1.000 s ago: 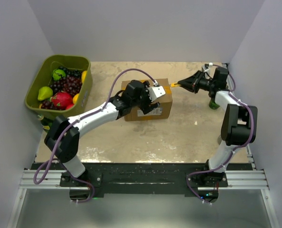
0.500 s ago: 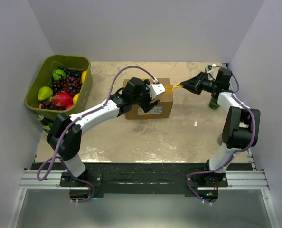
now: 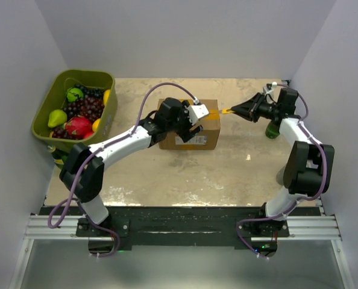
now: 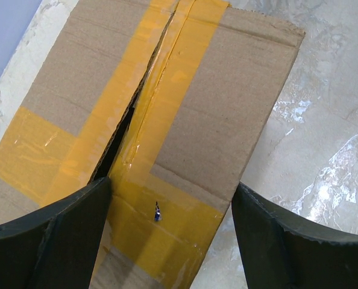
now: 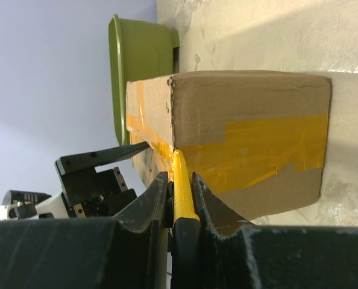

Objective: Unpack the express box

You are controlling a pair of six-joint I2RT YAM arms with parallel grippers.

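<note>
We are pinching the yellow box cutter in our right gripper. Our left gripper is holding the express box mid-table. The cardboard is looking stiff and probably light, best braced at its top flaps.

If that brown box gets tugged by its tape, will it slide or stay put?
Probably stay put: the box sits flat on the smooth table, and the left gripper holds it while the right gripper pinches the yellow box cutter. Low and wide, it seems unlikely to tip. The top flaps, parted at the seam, would likely flex.
</note>
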